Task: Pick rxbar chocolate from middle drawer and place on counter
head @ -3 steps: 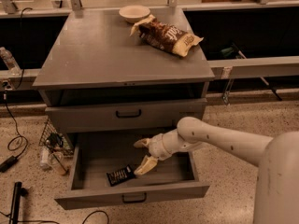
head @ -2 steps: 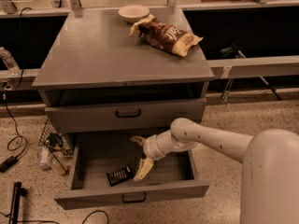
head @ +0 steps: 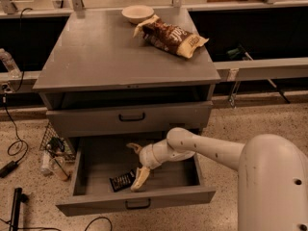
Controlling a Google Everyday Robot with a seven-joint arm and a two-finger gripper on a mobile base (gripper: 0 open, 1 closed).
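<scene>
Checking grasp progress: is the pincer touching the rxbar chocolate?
Cannot tell. In the camera view the open pincer is inside the middle drawer; its lower finger overlaps the right end of the rxbar chocolate, hiding any gap.

The grey desk (head: 96, 57) is seen carrying two things: a pale bowl (head: 137, 13) at twelve o'clock by the rear edge, a crinkled snack bag (head: 173, 36) laid at two. The claw (head: 135, 166) is held below at six, spread wide inside the drawer (head: 159, 200).
</scene>
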